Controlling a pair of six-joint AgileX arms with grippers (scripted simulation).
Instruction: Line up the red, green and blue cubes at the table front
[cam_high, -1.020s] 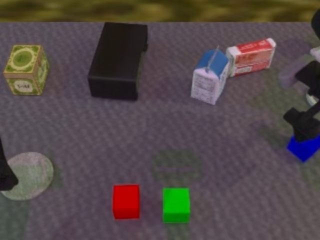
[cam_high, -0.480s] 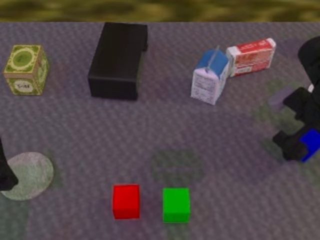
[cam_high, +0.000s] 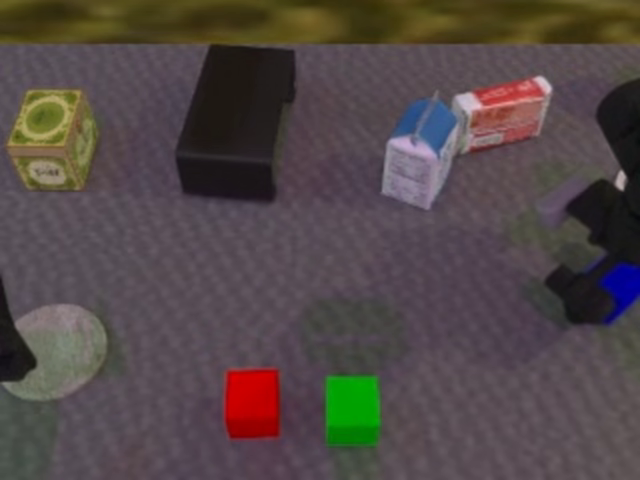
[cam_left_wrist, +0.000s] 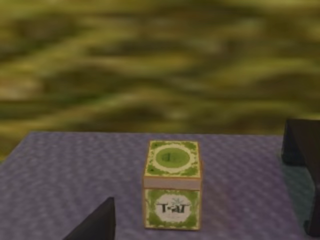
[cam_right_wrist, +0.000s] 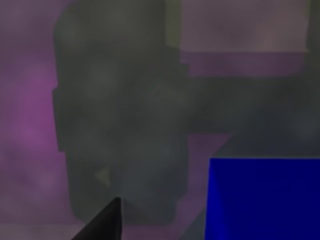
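Currently right gripper (cam_high: 598, 292) has its jaws open at the blue cube (cam_high: 622, 287) near the table's (cam_high: 300, 260) right edge

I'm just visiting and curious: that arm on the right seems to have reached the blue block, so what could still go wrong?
The right gripper holds the blue cube near the table's right edge, so a slip might send it off. Setting it down, it could bump the green cube and spoil its line with the red cube. The left gripper stays parked at the left edge.
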